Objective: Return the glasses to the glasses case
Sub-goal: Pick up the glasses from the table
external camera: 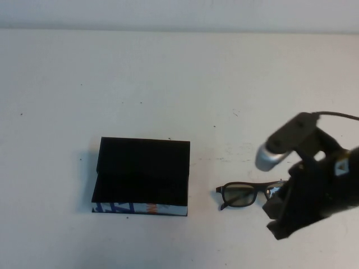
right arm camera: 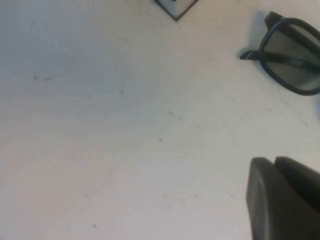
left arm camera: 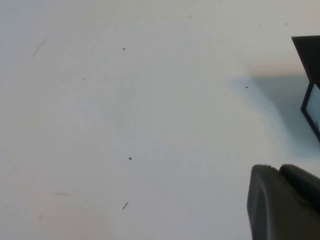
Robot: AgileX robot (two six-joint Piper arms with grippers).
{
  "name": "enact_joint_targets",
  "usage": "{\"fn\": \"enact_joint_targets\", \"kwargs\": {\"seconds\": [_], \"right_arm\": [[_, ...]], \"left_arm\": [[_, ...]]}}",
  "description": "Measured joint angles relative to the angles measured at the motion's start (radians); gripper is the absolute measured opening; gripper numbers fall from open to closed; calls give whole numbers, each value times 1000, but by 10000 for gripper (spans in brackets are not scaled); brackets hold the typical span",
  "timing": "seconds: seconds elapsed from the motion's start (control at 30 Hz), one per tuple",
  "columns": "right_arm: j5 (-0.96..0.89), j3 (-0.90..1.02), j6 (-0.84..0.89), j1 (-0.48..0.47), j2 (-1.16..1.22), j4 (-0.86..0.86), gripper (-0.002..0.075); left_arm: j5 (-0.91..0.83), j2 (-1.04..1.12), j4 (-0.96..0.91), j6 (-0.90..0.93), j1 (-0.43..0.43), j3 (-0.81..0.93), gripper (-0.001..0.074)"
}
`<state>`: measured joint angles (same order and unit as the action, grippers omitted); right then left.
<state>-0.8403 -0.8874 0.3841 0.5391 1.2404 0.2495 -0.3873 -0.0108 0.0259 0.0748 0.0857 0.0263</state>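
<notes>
The glasses case [external camera: 141, 175] sits on the white table [external camera: 168, 73] with its lid standing open at the back. The black inside is bare, so it looks ready to take something. Its blue, white and orange strip faces the robot.

The glasses [external camera: 242, 193] lie flat on the table at about 3 o'clock from the case, near it but not touching. They are not in the case yet, so the main job is not done.

The right gripper [external camera: 280, 196] is at the 3 o'clock end of the glasses, right over that end of the frame. I think the arm is there so it can pick the glasses up. The arm covers that end, but the gripper is closed and not touching the glasses. In the right wrist view the glasses [right arm camera: 292, 60] lie on the table with nothing around them, and a corner of the case [right arm camera: 176, 7] peeks in at the edge.

The left gripper [left arm camera: 285, 202] does not show in the high view. Its own camera sees bare table and a side of the case [left arm camera: 309, 85]. I think it is just waiting there. It is closed.
</notes>
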Motion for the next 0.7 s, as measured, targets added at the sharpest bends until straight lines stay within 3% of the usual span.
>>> {"fn": "enact_joint_targets", "kwargs": {"seconds": [0.13,0.33,0.47,0.7], "right_arm": [[-77,-145,60,29,176,-117,-11],[-116,-242,430,5,339,-152,39],[-122,-289,601,-30,404,-175,159],[-148,-369,667,-54,499,-233,388]], "left_arm": [[0,0,0,0,0,0,-4],[0,0,0,0,0,0,-4],[0,0,0,0,0,0,-4],[0,0,0,0,0,0,-4]]}}
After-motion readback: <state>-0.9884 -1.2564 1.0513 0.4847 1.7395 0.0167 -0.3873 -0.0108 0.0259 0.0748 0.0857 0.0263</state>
